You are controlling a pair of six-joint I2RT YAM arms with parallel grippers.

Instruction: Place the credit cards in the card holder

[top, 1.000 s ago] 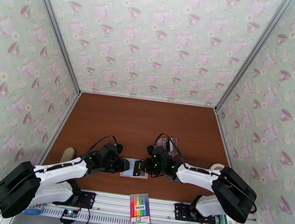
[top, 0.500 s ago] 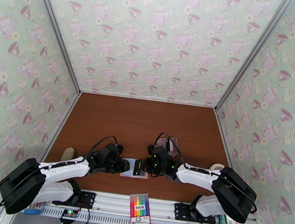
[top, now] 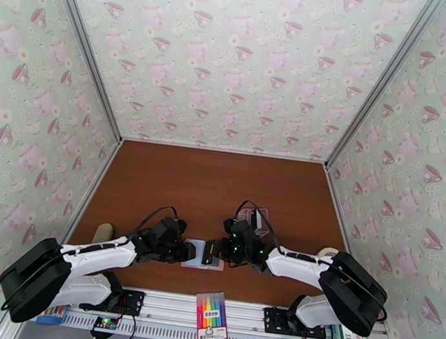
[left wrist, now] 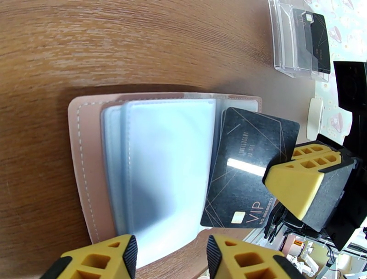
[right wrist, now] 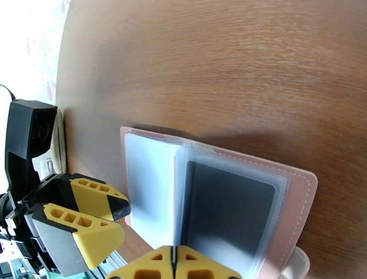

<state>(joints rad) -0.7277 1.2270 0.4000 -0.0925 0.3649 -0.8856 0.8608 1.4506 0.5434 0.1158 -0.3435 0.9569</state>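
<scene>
The card holder (top: pixel 203 263) is a pink wallet lying open near the table's front edge, its clear sleeves (left wrist: pixel 167 165) facing up. A black credit card (left wrist: pixel 250 170) marked VIP slants over the wallet's right half, its left edge at the sleeves. My right gripper (top: pixel 208 253) is shut on that card's far side, and its yellow fingertips (left wrist: pixel 298 183) meet the middle of the card's right long edge. In the right wrist view the card (right wrist: pixel 229 215) is a dark blur ahead of my shut right gripper (right wrist: pixel 172 264). My left gripper (left wrist: pixel 172 254) is open, its fingers straddling the wallet's near edge.
A clear plastic box (left wrist: pixel 298 41) holding more black cards stands behind the wallet to the right (top: pixel 253 217). A pack of coloured markers (top: pixel 211 317) lies on the front rail. A tape roll (top: pixel 328 253) sits at the right and a beige object (top: pixel 102 233) at the left.
The left arm's elbow has shifted slightly. Both grippers, the card and the wallet stay where they were.
</scene>
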